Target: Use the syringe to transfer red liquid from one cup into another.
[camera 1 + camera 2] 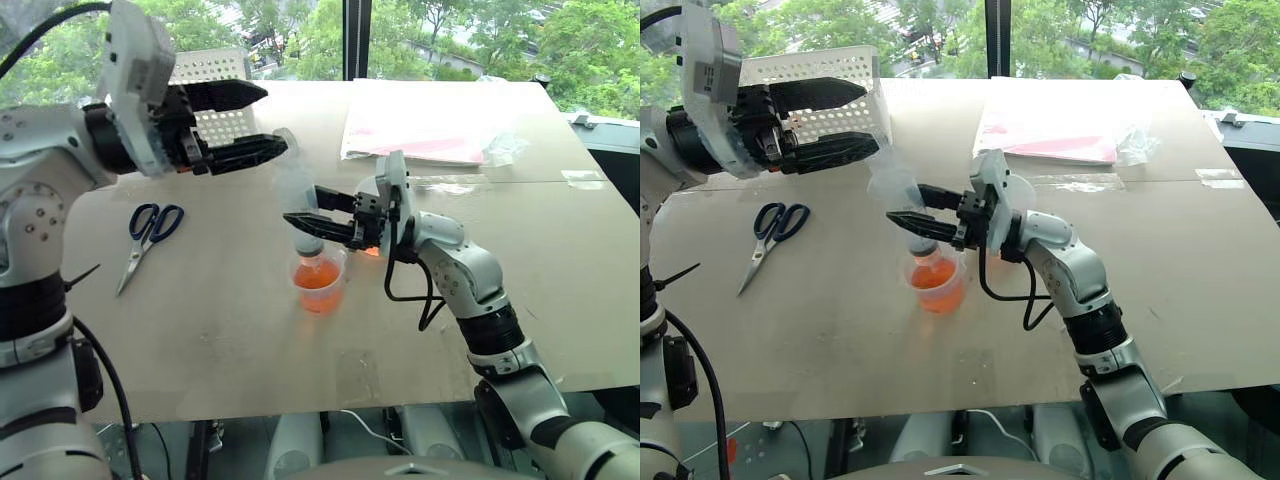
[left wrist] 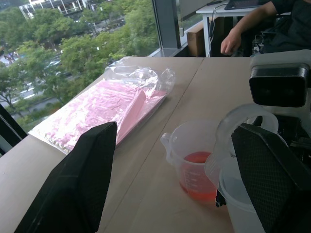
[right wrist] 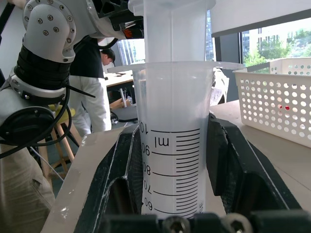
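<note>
The right tool (image 1: 303, 225) was clamped on the syringe (image 3: 174, 121), which stood upright with its tip down in the smaller cup (image 1: 320, 283) of red liquid (image 1: 318, 278) just under the tool on the counter (image 1: 220, 330); the tip itself was hidden by the cup and the fingers. The left tool (image 1: 262, 122) hung wide apart, holding nothing, up beside the syringe's top, which looked cloudy and hard to make out. The taller cup (image 2: 192, 160) stood behind the right tool and was mostly hidden by it.

Head stereo downward; wrist close-ups.
</note>
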Robot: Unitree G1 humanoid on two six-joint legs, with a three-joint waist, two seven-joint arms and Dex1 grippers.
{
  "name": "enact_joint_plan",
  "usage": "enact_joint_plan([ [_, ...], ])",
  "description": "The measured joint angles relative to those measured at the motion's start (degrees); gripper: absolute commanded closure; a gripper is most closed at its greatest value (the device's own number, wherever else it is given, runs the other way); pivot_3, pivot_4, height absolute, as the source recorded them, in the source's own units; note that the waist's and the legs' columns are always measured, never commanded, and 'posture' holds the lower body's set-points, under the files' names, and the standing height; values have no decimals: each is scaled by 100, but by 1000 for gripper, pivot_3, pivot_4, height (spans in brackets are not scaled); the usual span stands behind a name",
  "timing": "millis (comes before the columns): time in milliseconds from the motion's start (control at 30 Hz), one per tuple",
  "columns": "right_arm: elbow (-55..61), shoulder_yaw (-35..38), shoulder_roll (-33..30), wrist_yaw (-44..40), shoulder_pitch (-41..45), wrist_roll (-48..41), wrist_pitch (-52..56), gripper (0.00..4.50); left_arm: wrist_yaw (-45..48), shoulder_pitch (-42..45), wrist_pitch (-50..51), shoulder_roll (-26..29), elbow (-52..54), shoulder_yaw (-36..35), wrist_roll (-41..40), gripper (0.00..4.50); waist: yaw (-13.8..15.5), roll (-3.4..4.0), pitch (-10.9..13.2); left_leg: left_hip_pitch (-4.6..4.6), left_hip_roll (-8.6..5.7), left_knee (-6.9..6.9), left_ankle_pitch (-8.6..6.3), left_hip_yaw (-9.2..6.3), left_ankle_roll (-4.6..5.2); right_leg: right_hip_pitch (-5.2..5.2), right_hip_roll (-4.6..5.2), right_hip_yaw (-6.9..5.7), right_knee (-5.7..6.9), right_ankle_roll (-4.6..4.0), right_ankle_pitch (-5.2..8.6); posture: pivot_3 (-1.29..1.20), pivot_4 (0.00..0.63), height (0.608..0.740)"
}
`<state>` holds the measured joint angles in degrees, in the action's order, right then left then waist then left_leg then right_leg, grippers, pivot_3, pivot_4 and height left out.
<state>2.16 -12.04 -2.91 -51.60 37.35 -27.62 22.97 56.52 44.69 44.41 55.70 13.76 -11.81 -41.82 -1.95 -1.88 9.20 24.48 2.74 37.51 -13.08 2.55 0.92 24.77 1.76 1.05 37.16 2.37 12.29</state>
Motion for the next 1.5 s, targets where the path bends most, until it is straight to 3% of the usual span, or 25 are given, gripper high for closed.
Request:
enact_joint_plan([
  [133, 134, 4, -3, 70, 2, -69, 195, 3114, 21, 108, -15, -35, -6, 92, -1, 769, -1, 0, 0, 0, 0, 0, 0, 0, 0, 0, 0, 0, 0, 0, 0, 0, 150, 740],
  [167, 171, 15, -9, 87, 3, -99, 239, 3114, 29, 155, -15, -35, -7, 112, 0, 1015, -1, 0, 0, 0, 0, 0, 0, 0, 0, 0, 0, 0, 0, 0, 0, 0, 150, 740],
  [233, 264, 37, -25, 115, 9, -177, 354, 3114, 86, 207, -22, -41, -2, 128, -1, 1611, -1, 0, 0, 0, 0, 0, 0, 0, 0, 0, 0, 0, 0, 0, 0, 0, 150, 740],
  [400, 374, 126, -125, 231, 33, -226, 599, 3114, 257, 249, -130, -110, 20, 355, 7, 3894, 8, 0, 0, 0, 0, 0, 0, 1, 0, 0, 0, 1, 0, 0, 0, 0, 150, 740],
  [467, 397, 135, -150, 251, 42, -228, 662, 3114, 318, 304, -167, -131, 18, 449, 27, 4500, 6, 0, 0, 0, 0, 0, 0, 1, 0, 0, 0, 0, 0, 0, 0, 0, 150, 740],
  [733, 500, 181, -180, 324, 178, -333, 828, 3114, 515, 482, -350, -135, 3, 515, 122, 4500, -7, 0, 0, 1, 0, 0, 0, 0, 0, 0, -1, 0, 0, 0, 0, 0, 150, 740],
  [1167, 633, 110, -307, 303, 178, -448, 1271, 3114, 625, -298, -494, -132, 277, 329, 63, 4500, -5, 0, 0, 1, 0, 0, 0, 1, 0, 0, 0, 1, 0, 0, 0, 0, 150, 740],
  [1500, 722, 117, -358, 332, 179, -662, 1432, 3114, 601, -347, -351, -128, 391, 274, -48, 4500, 2, 0, 0, 0, 0, 0, 0, 0, 1, 0, 0, 1, 0, 0, 0, 0, 150, 740],
])
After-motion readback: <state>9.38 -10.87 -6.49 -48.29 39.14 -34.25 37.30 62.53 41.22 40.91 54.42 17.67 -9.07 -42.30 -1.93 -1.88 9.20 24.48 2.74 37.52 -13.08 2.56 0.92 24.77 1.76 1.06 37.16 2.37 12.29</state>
